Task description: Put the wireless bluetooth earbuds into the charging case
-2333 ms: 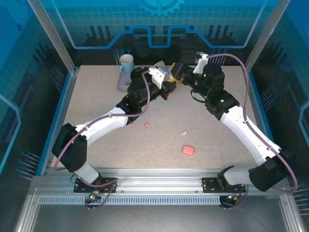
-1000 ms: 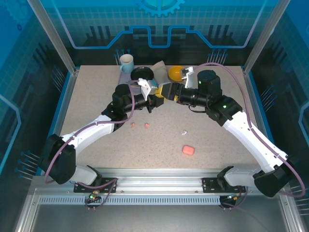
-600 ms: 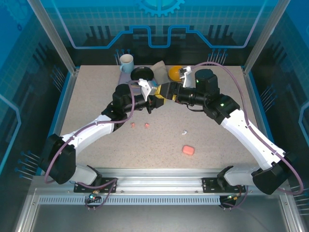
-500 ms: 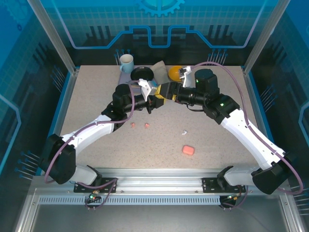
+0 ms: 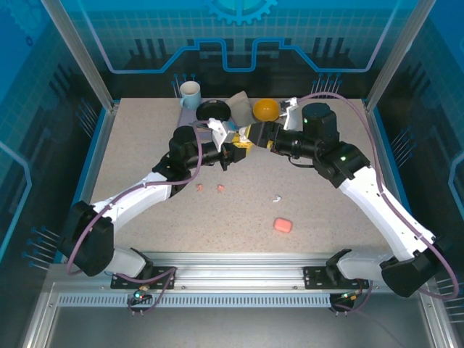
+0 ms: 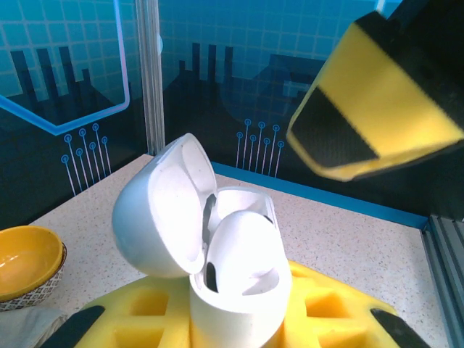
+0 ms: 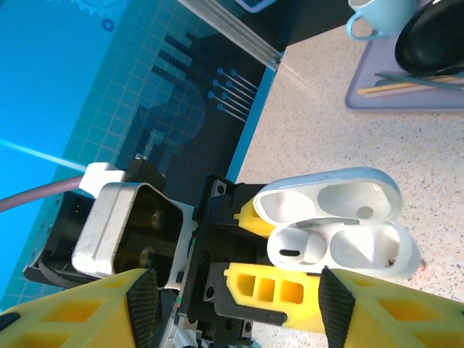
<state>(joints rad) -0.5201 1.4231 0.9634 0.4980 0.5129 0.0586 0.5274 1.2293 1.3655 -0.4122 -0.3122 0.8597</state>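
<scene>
Working inside a blue enclosure (image 5: 239,43) printed with circuit lines and a gear outline, over a speckled beige table (image 5: 130,181). Clamping the white charging case (image 7: 341,217), lid swung open, in the left gripper (image 5: 238,148) above the far middle of the table, and holding the right gripper (image 5: 255,138) just beside it with jaws spread and empty. Carrying one seated white earbud (image 7: 293,250) in a well of that case, and leaving a pink case (image 5: 283,225), two salmon-pink earbuds (image 5: 199,188) and a loose white earbud (image 5: 276,198) lying nearer on the table.
</scene>
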